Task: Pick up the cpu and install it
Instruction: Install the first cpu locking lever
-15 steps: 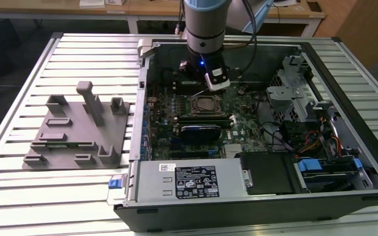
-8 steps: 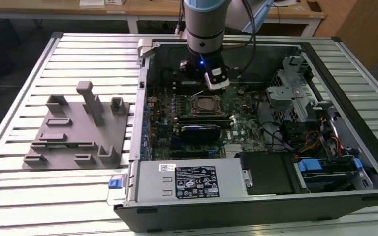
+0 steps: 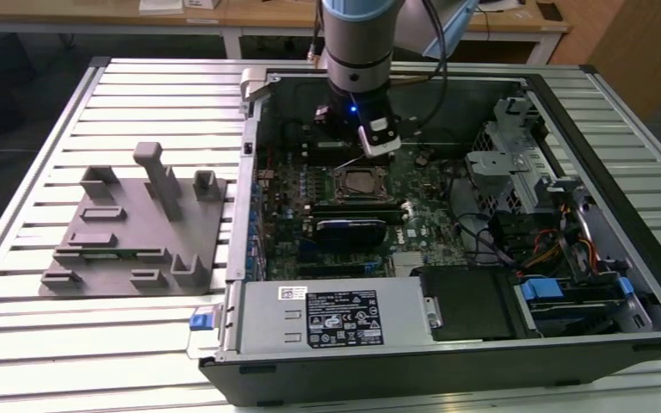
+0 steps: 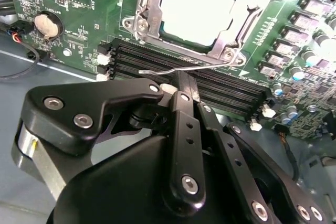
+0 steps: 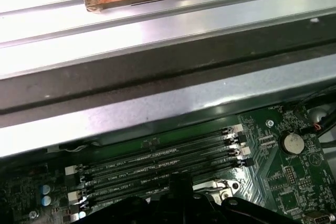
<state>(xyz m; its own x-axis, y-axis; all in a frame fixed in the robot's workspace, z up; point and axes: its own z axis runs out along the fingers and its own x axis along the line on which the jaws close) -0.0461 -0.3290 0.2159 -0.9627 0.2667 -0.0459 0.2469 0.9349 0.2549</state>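
Since the cpu already lies in its socket, these notes are mostly about how it would handle.

cpu (image 4: pixel 195 11): flat square chip w/ pale shiny metal top, sitting inside the socket frame (image 4: pixel 149 9) on the motherboard (image 3: pixel 307 185); in the exterior view it shows as the small square (image 3: pixel 361 181) just below the arm's tip.
claw (image 4: pixel 181 90): fingers brought together to a narrow tip, nothing between them as far as I can see; tip hovers just over the thin wire lever (image 4: pixel 184 68) beside the memory slots (image 4: pixel 210 85). Touching the lever or not: can't tell.
weight: prob. very light, no strain on a grip.
stiffness: rigid plate, won't flex.
slip: smooth metal top and thin edges, so likely slippery; needs a firm but gentle pinch.
fragility: judged delicate underneath; socket contacts easily bent, so keep it level, no dragging.
where to hold: by two opposite edges of the rim, not top face or underside.
case (image 3: pixel 606 284): open, lying on the slatted surface (image 3: pixel 32 344), w/ a grey parts fixture (image 3: pixel 135 224) near it on the exterior view's left.
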